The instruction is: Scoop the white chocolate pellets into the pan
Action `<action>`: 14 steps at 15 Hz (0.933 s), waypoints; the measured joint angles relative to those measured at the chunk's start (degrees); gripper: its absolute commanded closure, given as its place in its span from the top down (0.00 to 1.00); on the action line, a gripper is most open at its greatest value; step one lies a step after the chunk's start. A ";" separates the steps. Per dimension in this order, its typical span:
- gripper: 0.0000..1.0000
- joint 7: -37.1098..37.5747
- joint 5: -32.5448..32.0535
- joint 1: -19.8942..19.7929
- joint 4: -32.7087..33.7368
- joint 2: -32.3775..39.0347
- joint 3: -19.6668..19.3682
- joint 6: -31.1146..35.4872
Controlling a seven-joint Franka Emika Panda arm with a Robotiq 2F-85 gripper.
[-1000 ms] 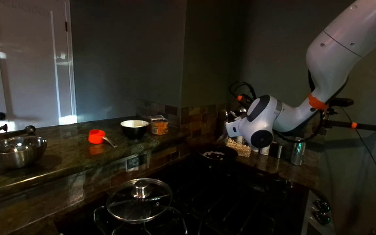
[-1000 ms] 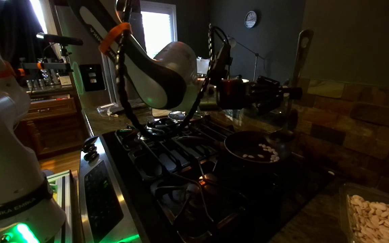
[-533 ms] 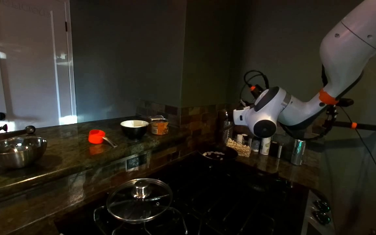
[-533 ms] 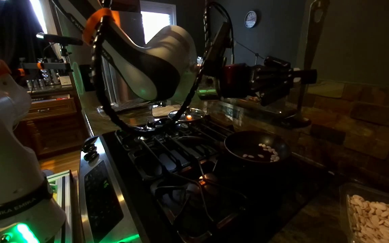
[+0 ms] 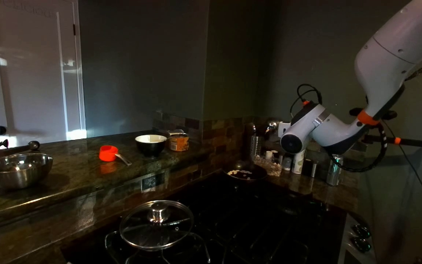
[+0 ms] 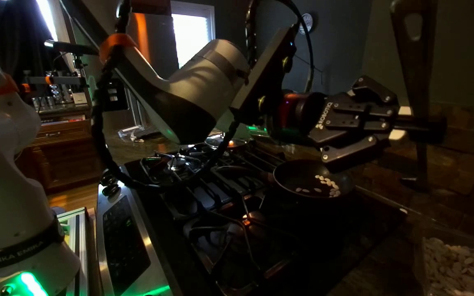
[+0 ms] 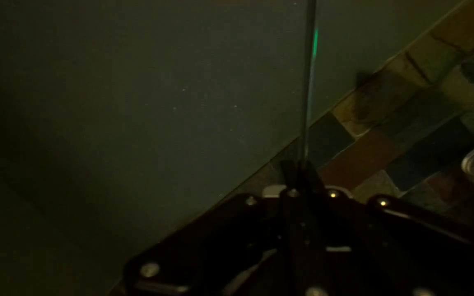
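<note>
The pan (image 6: pixel 280 181) is a dark, shallow round pan on the back of the stove, with several white pellets (image 6: pixel 327 181) in it; it also shows in an exterior view (image 5: pixel 245 178). A clear tub of white pellets (image 6: pixel 463 263) stands on the counter beyond the stove, also in an exterior view (image 5: pixel 271 168). My gripper (image 6: pixel 422 128) is shut on the long flat handle of a metal scoop (image 6: pixel 416 61), held upright, right of and above the pan. The scoop's lower end is dark and unclear. In the wrist view, the handle (image 7: pixel 310 82) rises edge-on from the fingertips (image 7: pixel 301 166).
A glass lid lies on the near burner. Jars and shakers (image 5: pixel 298 163) stand beside the tub. A steel bowl (image 5: pixel 17 170), red cup (image 5: pixel 108 153), black bowl (image 5: pixel 150 146) and can (image 5: pixel 179 142) are on the raised counter. A tiled wall (image 6: pixel 455 152) rises behind the gripper.
My gripper and the scoop have moved up and away from the pan, then toward the tub's side, closer to an exterior camera. The pellets in the pan look unchanged.
</note>
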 measured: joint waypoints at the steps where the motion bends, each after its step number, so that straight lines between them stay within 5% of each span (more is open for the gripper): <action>1: 0.01 1.05 1.73 -0.11 1.47 1.95 -0.01 -0.05; 7: 0.01 0.37 5.94 -0.63 13.53 15.62 0.61 2.90; 14: 0.01 -5.55 8.81 -6.08 23.89 26.17 0.60 12.65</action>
